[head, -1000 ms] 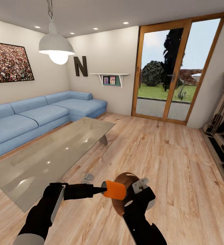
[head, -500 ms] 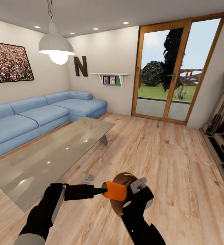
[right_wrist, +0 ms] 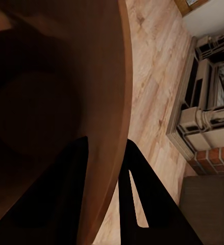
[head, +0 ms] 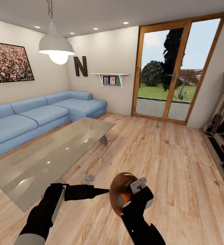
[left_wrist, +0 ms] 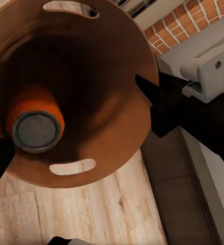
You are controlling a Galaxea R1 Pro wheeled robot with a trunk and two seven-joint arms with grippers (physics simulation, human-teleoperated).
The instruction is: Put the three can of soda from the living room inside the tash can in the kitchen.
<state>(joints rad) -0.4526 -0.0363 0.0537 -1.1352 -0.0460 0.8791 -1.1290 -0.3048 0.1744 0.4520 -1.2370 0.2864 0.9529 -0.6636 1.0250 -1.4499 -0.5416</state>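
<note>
One orange can (left_wrist: pixel 35 125) sits inside the bin (head: pixel 117 190), lying on its side against the glossy copper-brown wall, silvery grey end facing the left wrist camera; in the head view just a sliver of orange peeps out of the tilted mouth. The right pincer (right_wrist: pixel 109 168) is clamped on the bin's rim, one dark finger inside the wall and one outside, holding the bucket up off the floor with its opening turned towards the left arm; the left pincer (head: pixel 105 191) hangs just outside that opening, its dark tips showing at the edges of the wrist view, spread apart and gripping nothing.

To my eye the drop is made, so the thing now is to draw the left arm straight back without clipping the rim, and to roll the right wrist so the mouth comes upright; a smooth round can on a slick curved wall will roll out of a tilted bucket readily. The thin rim gives the right fingers little to bite on, so slow moves suit.

Beyond, the low glass tabletop (head: pixel 50 153) gleams, hard and reflective; light wood planks (head: pixel 166 153) run to the soft blue corner sofa (head: pixel 33 115) and the wood-framed glass doors (head: pixel 173 68).
</note>
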